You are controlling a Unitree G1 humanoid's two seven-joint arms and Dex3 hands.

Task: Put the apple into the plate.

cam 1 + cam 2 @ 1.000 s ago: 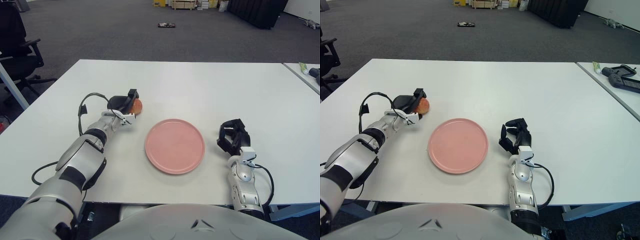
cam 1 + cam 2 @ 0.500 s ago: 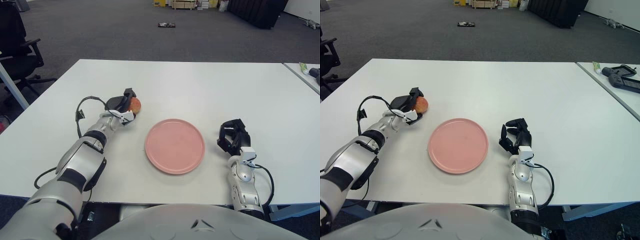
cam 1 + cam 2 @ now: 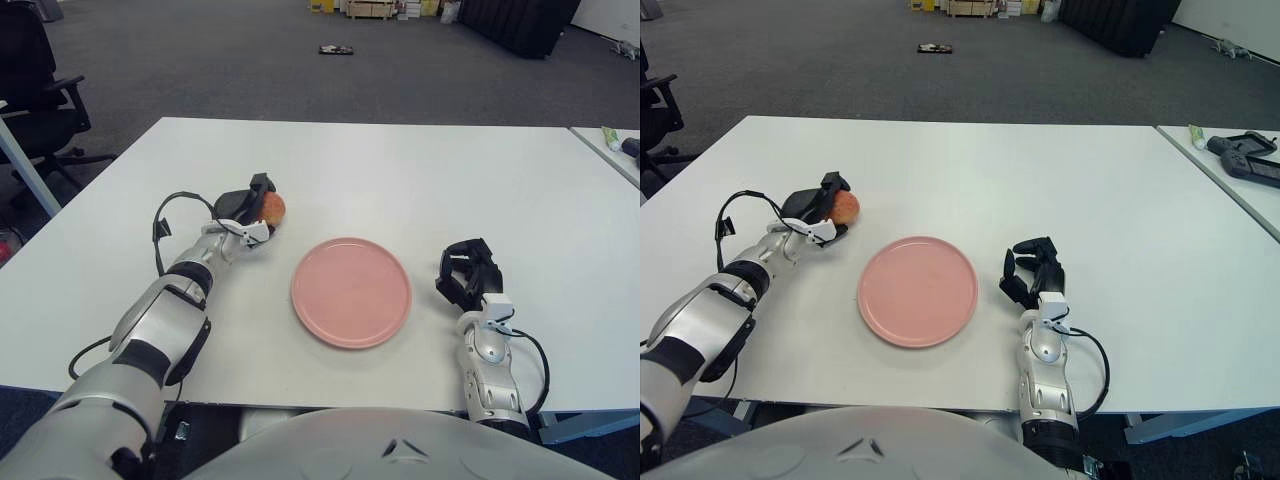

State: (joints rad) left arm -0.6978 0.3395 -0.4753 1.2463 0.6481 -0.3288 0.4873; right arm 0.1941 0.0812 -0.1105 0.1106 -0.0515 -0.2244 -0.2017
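The white table [image 3: 420, 170] carries a pink plate [image 3: 351, 291] lying right of the left hand [image 3: 246, 212], whose fingers wrap the apple [image 3: 272, 207]. The right hand [image 3: 467, 277] rests curled and empty right of the plate. That grip looks shallow, so I judge the apple may roll free mid-carry.

The left hand [image 3: 248, 208] grips the apple [image 3: 271, 207] left of the pink plate [image 3: 351, 292]; right hand [image 3: 468, 277] rests beside it

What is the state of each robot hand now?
Left robot hand: closed around the apple, on the table.
Right robot hand: curled, holding nothing, right of the plate.
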